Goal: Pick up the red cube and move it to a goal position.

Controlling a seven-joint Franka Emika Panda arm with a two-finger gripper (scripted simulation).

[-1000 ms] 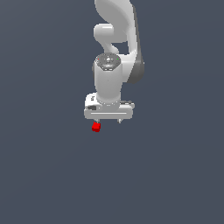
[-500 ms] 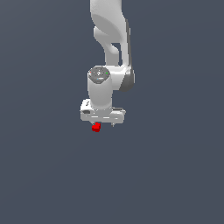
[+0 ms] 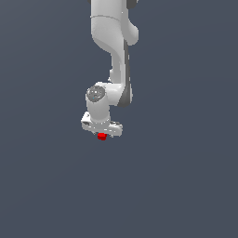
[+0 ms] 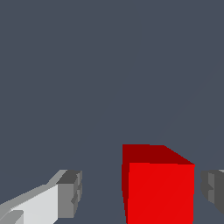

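Note:
The red cube [image 3: 102,136] is a tiny bright red cube on the dark grey floor, directly under the white hand of my gripper [image 3: 102,133]. In the wrist view the red cube [image 4: 159,192] sits between the two grey fingertips of my gripper [image 4: 141,190]. One fingertip [image 4: 70,192] stands well apart from the cube. The other fingertip [image 4: 213,186] is close to its opposite face, with a thin gap. The gripper is open and straddles the cube. In the exterior view the hand hides the cube's upper part.
The white arm [image 3: 114,51] reaches down from the top of the exterior view. A plain dark grey floor [image 3: 186,186] lies all around. No other objects show.
The gripper has moved down and toward the exterior view's left, and now sits over the cube. The cube has not moved.

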